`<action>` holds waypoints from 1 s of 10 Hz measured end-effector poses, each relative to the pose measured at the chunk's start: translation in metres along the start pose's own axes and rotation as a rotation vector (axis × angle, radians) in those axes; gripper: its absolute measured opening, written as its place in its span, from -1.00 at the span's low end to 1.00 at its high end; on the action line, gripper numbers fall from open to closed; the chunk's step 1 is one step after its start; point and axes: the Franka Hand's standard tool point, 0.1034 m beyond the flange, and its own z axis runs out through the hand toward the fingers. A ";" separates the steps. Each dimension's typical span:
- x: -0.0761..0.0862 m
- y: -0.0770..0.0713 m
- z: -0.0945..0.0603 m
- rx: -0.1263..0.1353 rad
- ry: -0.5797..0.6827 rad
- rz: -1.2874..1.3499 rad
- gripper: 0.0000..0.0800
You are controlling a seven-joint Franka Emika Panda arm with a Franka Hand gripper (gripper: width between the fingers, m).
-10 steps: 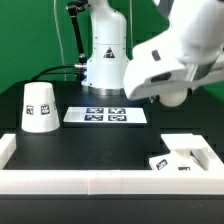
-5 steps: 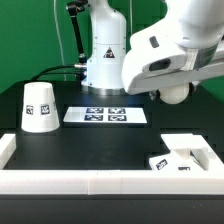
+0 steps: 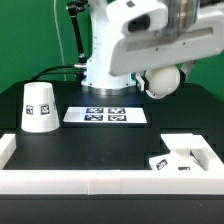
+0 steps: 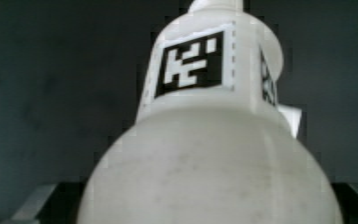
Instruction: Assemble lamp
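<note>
The round white bulb (image 3: 163, 80) hangs high above the black table under the arm's wrist, to the exterior view's right. In the wrist view the bulb (image 4: 202, 150) fills the picture, with a black-and-white tag on its stem (image 4: 197, 62). My gripper (image 4: 202, 212) is shut on the bulb; dark fingers (image 4: 43, 205) show at its sides. The white cone shade (image 3: 38, 107) stands upright at the exterior view's left. The small two-tiered base (image 3: 178, 160) lies at the front right corner, by the white wall.
The marker board (image 3: 105, 116) lies flat mid-table behind the middle. A white raised wall (image 3: 100, 181) runs along the front edge and turns up at both ends. The arm's white pedestal (image 3: 103, 60) and cables (image 3: 55, 72) stand at the back.
The arm has swung up and toward the exterior view's left, carrying the bulb higher. The shade, base and marker board have not moved.
</note>
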 end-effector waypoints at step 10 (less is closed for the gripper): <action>0.024 0.030 -0.016 -0.180 0.670 -0.003 0.45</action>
